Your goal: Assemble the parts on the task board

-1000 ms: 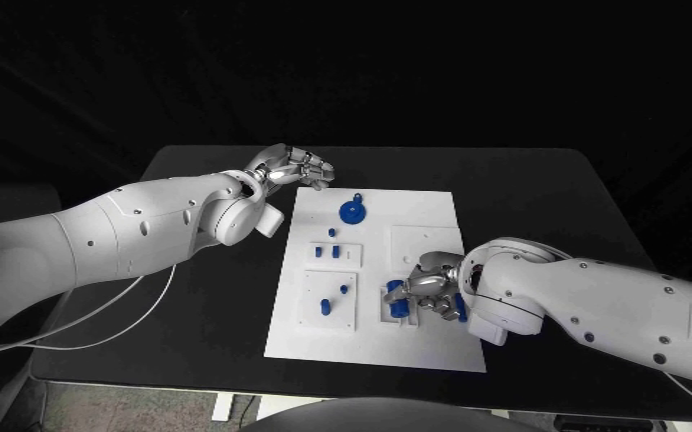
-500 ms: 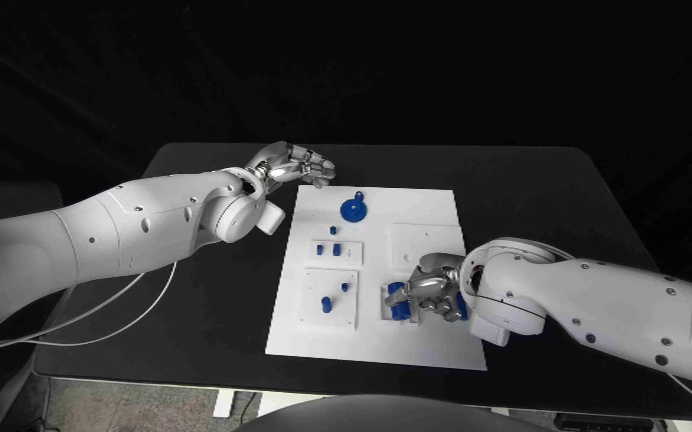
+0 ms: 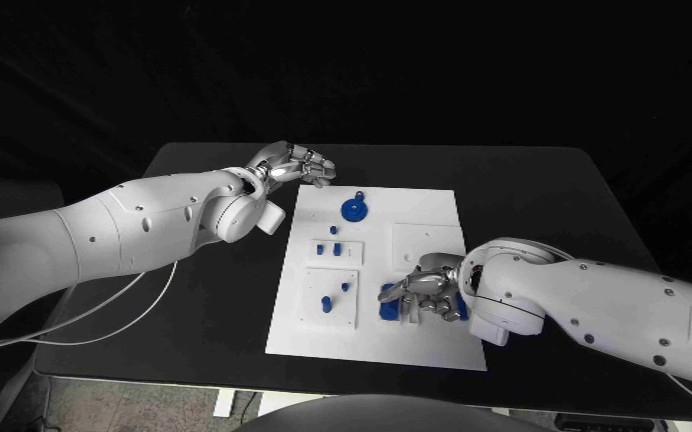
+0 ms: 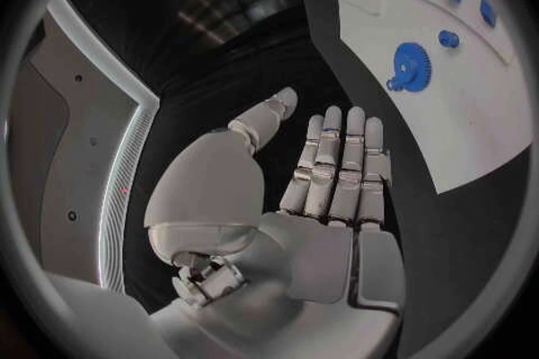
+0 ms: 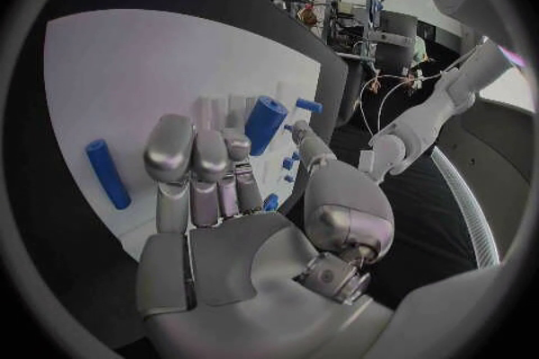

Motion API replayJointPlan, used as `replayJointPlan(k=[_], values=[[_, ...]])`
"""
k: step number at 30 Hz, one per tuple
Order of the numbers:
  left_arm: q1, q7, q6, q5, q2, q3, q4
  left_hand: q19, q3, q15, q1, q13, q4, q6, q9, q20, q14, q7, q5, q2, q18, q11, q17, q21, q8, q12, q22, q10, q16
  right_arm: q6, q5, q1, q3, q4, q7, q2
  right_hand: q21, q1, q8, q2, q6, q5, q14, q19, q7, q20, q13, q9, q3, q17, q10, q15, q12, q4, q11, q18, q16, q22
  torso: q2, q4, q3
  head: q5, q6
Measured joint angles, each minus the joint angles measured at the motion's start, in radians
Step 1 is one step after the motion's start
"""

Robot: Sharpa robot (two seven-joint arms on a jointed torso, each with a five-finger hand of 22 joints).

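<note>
The white task board [image 3: 433,342] lies in the middle of the table. My right hand [image 3: 426,297] hovers low over the board's near right part. In the right wrist view this hand [image 5: 225,197] is part open and holds nothing, with a blue cylinder [image 5: 265,124] just beyond its thumb and fingers. A blue peg [image 5: 107,172] lies loose on the board [image 5: 124,72] beside the hand. My left hand [image 3: 296,165] hovers at the board's far left corner with fingers straight and nothing in it [image 4: 304,197]. A blue gear [image 3: 352,213] sits near the board's far edge.
Small blue parts [image 3: 335,249] stand in a raised plate at the board's left middle, another [image 3: 329,302] in the plate nearer me. The left wrist view shows the gear [image 4: 410,65] on the board [image 4: 449,126]. Black table [image 3: 534,192] surrounds the board.
My right hand has stayed almost in place, while its thumb and the blue cylinder have shifted slightly left. The left arm has stayed still.
</note>
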Motion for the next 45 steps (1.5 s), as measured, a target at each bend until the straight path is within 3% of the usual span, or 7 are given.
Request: replayJointPlan(k=[5,16,26,33,36,41,45], values=[[0.000,0.000,0.000,0.000,0.000,0.000,0.000,0.000,0.000,0.000,0.000,0.000,0.000,-0.002,0.000,0.000,0.000,0.002,0.000,0.000,0.000,0.000,0.000,0.000,0.000,0.000,0.000,0.000,0.000,0.000,-0.001,0.000,0.000,0.003,0.004,-0.004,0.000,-0.012,-0.010,0.001,0.000,0.000,-0.002,-0.005,0.000,-0.002,0.000,0.000,-0.028,0.000,-0.003,0.001,0.000,-0.037,-0.003,0.000,-0.001,0.000,0.000,-0.0004,0.0000,0.001,0.000],[0.000,-0.001,0.000,0.000,0.000,0.000,0.000,0.000,0.000,0.000,0.000,0.000,0.000,-0.004,-0.001,0.000,0.000,0.004,0.000,0.000,0.000,0.000,0.001,0.000,0.000,0.000,0.000,0.000,0.000,0.014,-0.001,-0.007,-0.002,0.017,0.053,-0.029,0.000,0.086,-0.013,-0.007,-0.004,0.000,-0.003,-0.009,-0.004,-0.005,0.001,-0.002,-0.007,0.001,-0.005,0.002,0.000,-0.046,-0.005,0.000,-0.007,0.000,0.000,-0.0005,0.0006,0.001,0.000],[0.000,-0.002,0.001,0.000,0.000,0.000,0.000,0.000,0.000,0.000,0.000,-0.001,0.000,-0.003,-0.001,0.000,0.000,0.004,0.000,0.000,0.000,0.000,0.002,0.000,0.000,0.000,0.000,0.000,0.000,0.026,-0.023,-0.010,-0.002,0.019,0.089,-0.038,0.000,0.090,-0.013,-0.011,-0.003,0.000,-0.004,-0.010,-0.003,-0.004,0.001,-0.001,-0.007,0.003,-0.005,0.003,0.000,-0.046,-0.005,0.000,-0.007,0.000,0.000,-0.0009,0.0007,0.000,0.004],[0.000,-0.002,0.001,0.000,-0.001,0.000,0.000,0.000,0.000,0.000,0.000,-0.001,0.000,-0.003,-0.001,0.000,0.000,0.004,0.000,0.000,0.000,0.000,0.002,0.000,0.000,0.000,0.000,0.000,0.000,0.026,-0.037,-0.011,-0.002,0.017,0.091,-0.035,0.000,0.117,-0.013,0.026,0.005,0.000,-0.001,-0.004,-0.004,0.002,0.001,0.000,0.015,0.005,-0.003,0.001,0.000,-0.030,-0.003,0.000,-0.007,0.000,0.000,-0.0004,0.0007,0.000,0.004],[0.000,-0.002,0.001,0.000,-0.001,0.000,0.000,0.000,-0.002,0.000,-0.006,-0.001,0.002,-0.003,-0.002,0.000,0.000,0.004,0.000,0.002,0.000,0.000,0.002,0.000,0.000,0.000,0.000,0.000,0.000,0.026,-0.042,-0.011,-0.002,0.015,0.091,-0.034,0.000,0.115,-0.013,0.052,0.008,0.000,0.001,0.001,-0.002,0.007,0.000,0.000,0.052,0.006,0.001,-0.001,-0.004,0.002,-0.003,0.000,-0.011,0.000,0.000,-0.0004,0.0003,-0.001,0.004],[0.000,-0.002,0.001,0.000,-0.002,0.000,0.000,0.000,-0.002,0.000,-0.008,-0.001,0.002,-0.003,-0.002,0.000,0.000,0.004,0.000,0.000,0.000,0.000,0.003,0.000,0.000,0.000,0.000,0.000,0.000,0.026,-0.047,-0.011,-0.002,0.015,0.090,-0.032,0.000,0.156,-0.013,0.015,0.014,0.000,0.002,0.010,-0.002,0.016,-0.002,-0.001,0.225,0.009,0.005,-0.001,-0.005,0.082,-0.003,0.006,-0.011,0.000,0.000,-0.0004,0.0001,-0.001,0.003],[0.000,-0.003,0.001,0.000,-0.003,0.000,0.000,0.000,-0.002,0.000,-0.008,-0.001,0.002,-0.003,-0.002,0.000,0.000,0.004,0.000,0.000,0.000,0.000,0.003,0.000,0.000,0.000,0.000,0.000,0.000,0.028,-0.052,-0.011,-0.002,0.014,0.089,-0.033,0.000,0.161,-0.013,0.010,0.016,0.000,0.006,0.014,-0.001,0.020,-0.001,-0.002,0.270,0.011,0.008,0.002,-0.005,0.098,0.000,0.012,-0.015,0.000,0.000,-0.0004,0.0001,-0.001,0.002]])
